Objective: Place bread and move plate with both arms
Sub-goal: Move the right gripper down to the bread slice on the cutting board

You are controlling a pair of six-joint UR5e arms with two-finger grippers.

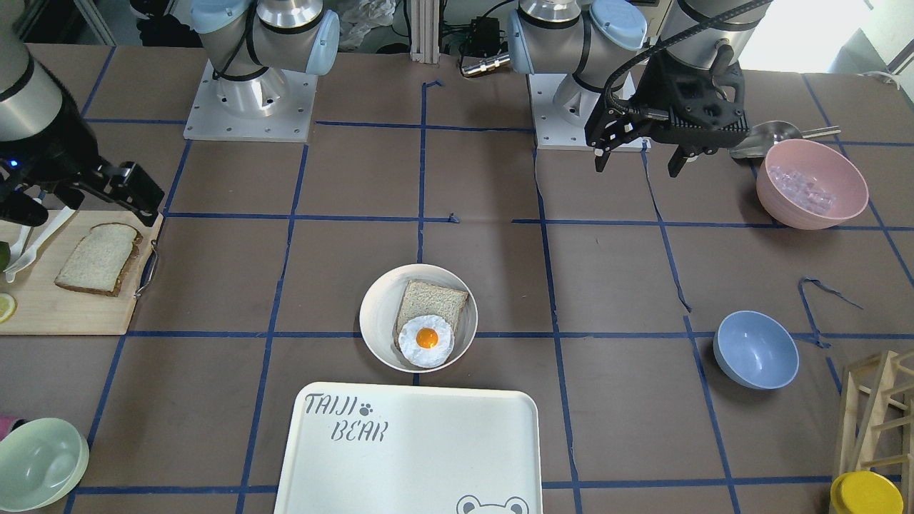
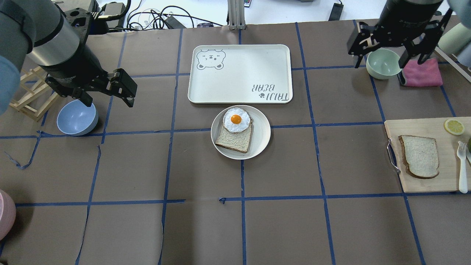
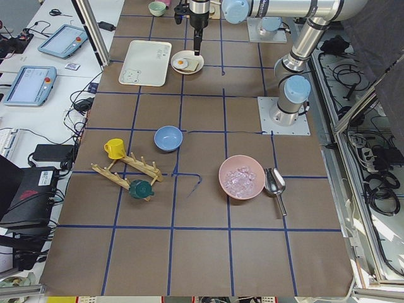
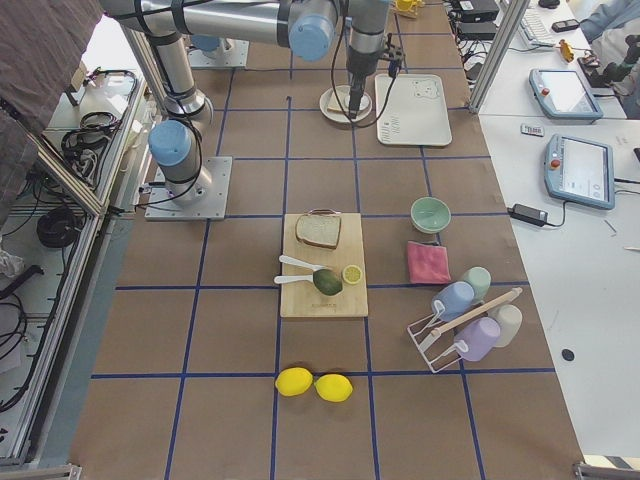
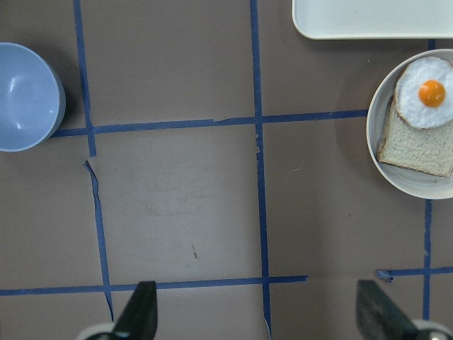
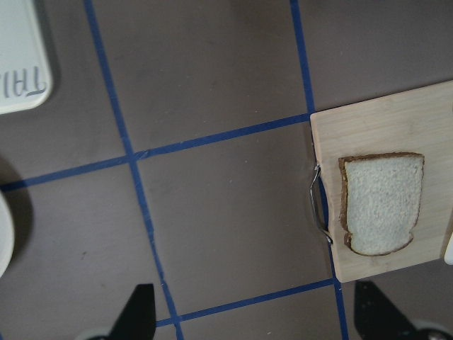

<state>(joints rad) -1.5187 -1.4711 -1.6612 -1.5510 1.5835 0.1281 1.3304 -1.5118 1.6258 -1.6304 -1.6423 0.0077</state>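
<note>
The bread [image 2: 419, 156] lies flat on a wooden cutting board [image 2: 423, 184] at the table's right side; it also shows in the right wrist view [image 6: 379, 205] and the front view [image 1: 96, 258]. The white plate [image 2: 263, 134] sits mid-table and holds a tanner slice with a fried egg [image 2: 236, 120]. My right gripper [image 2: 381, 64] is open and empty, high above the table beside the cutting board. My left gripper [image 2: 109, 98] is open and empty, above the table beside the blue bowl, well left of the plate [image 5: 376, 142].
The white "TAIJI BEAR" tray [image 2: 239, 73] lies just beyond the plate. A blue bowl [image 2: 77, 117] and a wooden rack [image 2: 31, 95] stand at the left. A pale green bowl [image 2: 382, 62], pink cloth [image 2: 423, 73], fork [image 2: 461, 165] and lemon slice [image 2: 453, 126] are on the right. A pink bowl [image 1: 810, 182] stands near the left arm's base.
</note>
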